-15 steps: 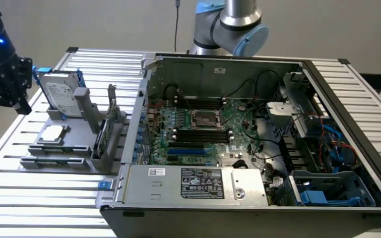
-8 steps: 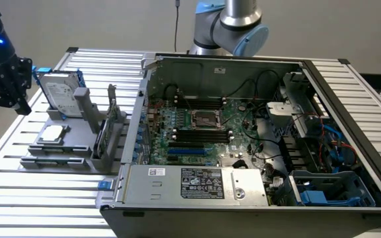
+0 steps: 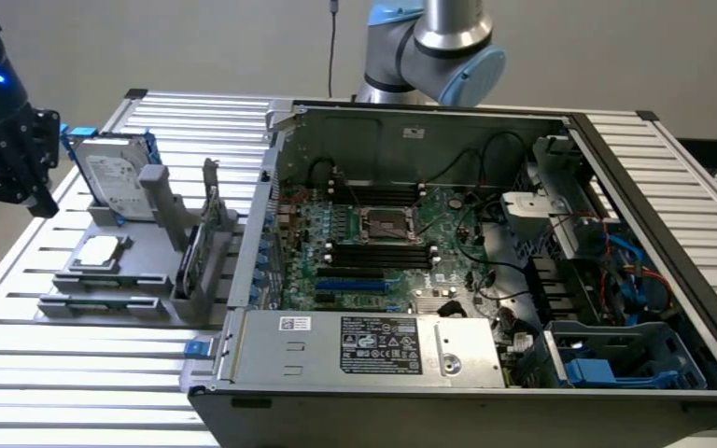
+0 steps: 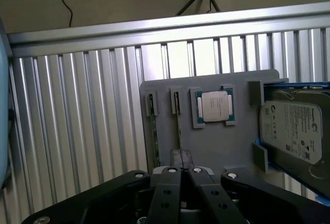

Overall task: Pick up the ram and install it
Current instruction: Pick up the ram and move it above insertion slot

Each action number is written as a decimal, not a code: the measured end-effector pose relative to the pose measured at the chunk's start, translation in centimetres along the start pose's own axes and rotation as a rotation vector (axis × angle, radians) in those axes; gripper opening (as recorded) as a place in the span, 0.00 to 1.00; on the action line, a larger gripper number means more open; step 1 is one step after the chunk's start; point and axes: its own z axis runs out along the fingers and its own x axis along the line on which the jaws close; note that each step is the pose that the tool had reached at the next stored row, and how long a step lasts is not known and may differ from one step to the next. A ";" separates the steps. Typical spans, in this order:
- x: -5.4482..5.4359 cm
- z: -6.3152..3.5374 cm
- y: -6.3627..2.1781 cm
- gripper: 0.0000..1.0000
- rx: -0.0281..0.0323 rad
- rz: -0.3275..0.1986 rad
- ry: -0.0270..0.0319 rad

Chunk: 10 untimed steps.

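Observation:
Two ram sticks stand on edge in the grey holder (image 4: pixel 216 146); in the wrist view they are thin dark strips, one (image 4: pixel 177 128) in line with my fingertips and one (image 4: pixel 152 131) beside it. In the exterior view an expansion card (image 3: pixel 189 257) stands upright at the holder's side nearest the computer. My gripper (image 4: pixel 181 157) is shut, its fingers pressed together with nothing between them. It hangs above the holder and covers the end of the nearer stick. In the exterior view the gripper (image 3: pixel 37 191) is at the far left, beyond the hard drive. Black memory slots (image 3: pixel 377 254) lie on the motherboard.
The holder also carries a silver hard drive with blue brackets (image 3: pixel 116 177) (image 4: pixel 294 128) and a square silver chip (image 3: pixel 100 250) (image 4: pixel 214 105). The open computer case (image 3: pixel 657 187) fills the exterior view's right, with its power supply (image 3: pixel 372 350) in front. Everything rests on a slatted metal table (image 3: pixel 72 364).

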 end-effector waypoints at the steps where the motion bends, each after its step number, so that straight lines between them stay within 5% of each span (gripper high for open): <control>1: 0.0 0.00 0.00 0.11 0.0000 0.000 0.0000; 10: 0.0 0.00 0.00 0.11 0.0003 -0.019 0.0007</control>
